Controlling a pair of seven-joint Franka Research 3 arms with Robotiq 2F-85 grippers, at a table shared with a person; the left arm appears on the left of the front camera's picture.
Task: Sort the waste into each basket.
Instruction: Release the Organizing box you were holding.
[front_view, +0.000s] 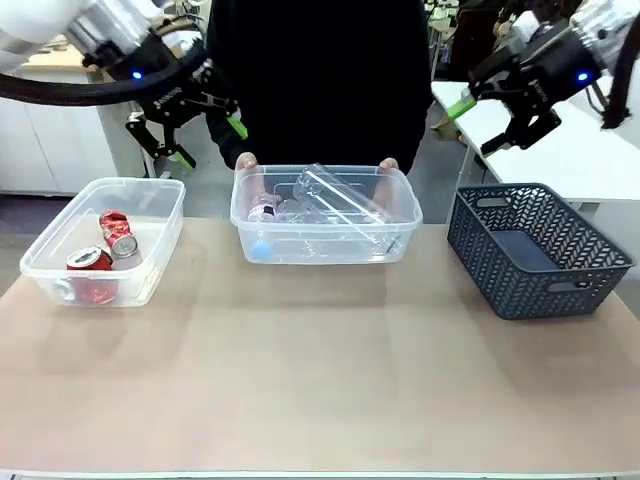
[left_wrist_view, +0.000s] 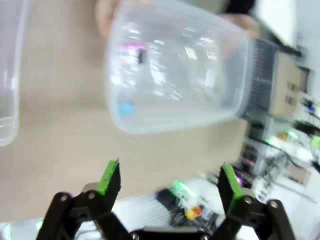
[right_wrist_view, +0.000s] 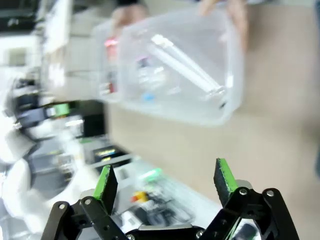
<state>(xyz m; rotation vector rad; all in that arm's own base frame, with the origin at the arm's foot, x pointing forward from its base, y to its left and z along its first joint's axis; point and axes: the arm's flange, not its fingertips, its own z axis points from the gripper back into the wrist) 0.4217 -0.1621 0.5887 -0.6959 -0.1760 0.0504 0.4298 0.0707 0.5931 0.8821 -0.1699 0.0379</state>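
Table: bottle tub (front_view: 400, 215) below, between raised left gripper (front_view: 185, 128), right gripper (front_view: 492, 120), both wide

We count two clear tubs: left tub (front_view: 104, 240), middle tub (front_view: 325, 215). Two red cans (front_view: 105, 255) in left tub. Clear bottles (front_view: 335, 205) in middle tub, overlapping, number unclear. One dark grey lattice basket (front_view: 537, 250). Two grippers: left gripper (front_view: 188, 128), right gripper (front_view: 497, 118).
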